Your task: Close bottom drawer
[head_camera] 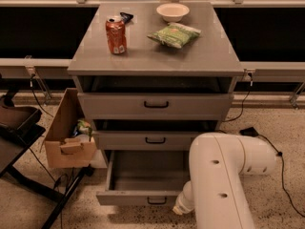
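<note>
The grey desk with three drawers (190, 56) stands in the middle of the view on a speckled stone floor (286, 128). On its flat top, a red drink can (116, 35) stands upright on the left side, nearer the front edge, with a small dark object (126, 17) just behind it. A white round bowl (172, 11) sits at the back edge, and a green crinkled snack bag (174, 35) lies flat just in front of the bowl, well apart from the can.

The top drawer (190, 106), with the tall front and wide black handle, sits slightly forward of the desk frame. The middle grey drawer (119, 140) below it also sits a little forward. The bottom drawer (124, 198) is the lowest of the three and is pulled far out toward the camera. Its shallow grey box lies open to view, and its small black bar handle (157, 201) faces forward on the flat grey front.

The robot's thick white arm (224, 175) bends down on the right in the foreground. The pincer (181, 208) sits at its lower end, just beside the right end of the bottom drawer's front, near the handle. Whether the pincer is wide or narrow I cannot tell.

A brown cardboard box (64, 137) with items inside rests on the floor to the left of the desk. A black cable (281, 161) trails across the floor on the right.
</note>
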Tool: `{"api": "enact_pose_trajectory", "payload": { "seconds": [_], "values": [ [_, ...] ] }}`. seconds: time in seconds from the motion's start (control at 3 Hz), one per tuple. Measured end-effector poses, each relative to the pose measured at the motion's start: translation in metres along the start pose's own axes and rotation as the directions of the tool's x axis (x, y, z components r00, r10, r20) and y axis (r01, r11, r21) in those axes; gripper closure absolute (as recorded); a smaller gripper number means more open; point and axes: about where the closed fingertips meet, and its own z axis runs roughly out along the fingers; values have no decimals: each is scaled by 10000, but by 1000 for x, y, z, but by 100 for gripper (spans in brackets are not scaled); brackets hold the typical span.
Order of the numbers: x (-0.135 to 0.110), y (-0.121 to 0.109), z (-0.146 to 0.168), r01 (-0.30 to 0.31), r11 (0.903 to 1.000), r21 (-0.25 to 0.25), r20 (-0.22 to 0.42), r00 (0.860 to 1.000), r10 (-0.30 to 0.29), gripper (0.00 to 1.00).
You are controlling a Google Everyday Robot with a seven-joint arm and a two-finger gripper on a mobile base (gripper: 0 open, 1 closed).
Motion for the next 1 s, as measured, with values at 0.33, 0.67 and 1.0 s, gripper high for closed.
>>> {"api": "enact_pose_trajectory", "payload": {
  "seconds": [0.33,0.67,1.0],
  "values": [
    [0,0,1,10,10000,5,17,10000,-10,100],
    [-13,-16,10,251,9990,358,410,9988,-265,100],
    [-31,-38,14,609,9955,720,631,9959,-655,100]
  ]
}}
